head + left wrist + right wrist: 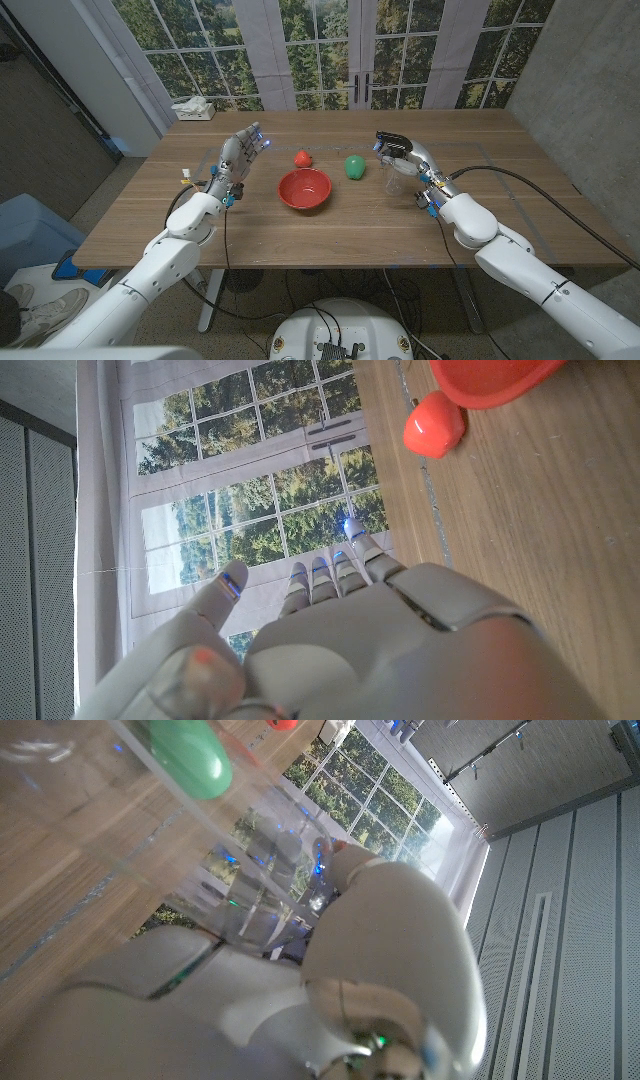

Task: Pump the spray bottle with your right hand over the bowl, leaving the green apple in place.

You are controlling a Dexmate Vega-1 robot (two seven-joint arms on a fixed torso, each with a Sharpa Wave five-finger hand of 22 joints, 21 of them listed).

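A red bowl (304,188) sits mid-table, and its rim (490,375) also shows in the left wrist view. A green apple (354,166) (190,755) lies just behind and to the right of the bowl. Right of the apple, my right hand (414,165) (300,980) grips a clear spray bottle (395,178) (250,850) with a black head, upright and close to the tabletop, not over the bowl. My left hand (240,155) (330,640) is raised left of the bowl, fingers apart and holding nothing.
A small red object (302,158) (435,425) lies just behind the bowl. A tissue box (193,108) stands at the table's back left corner. Windows run behind the table's far edge.
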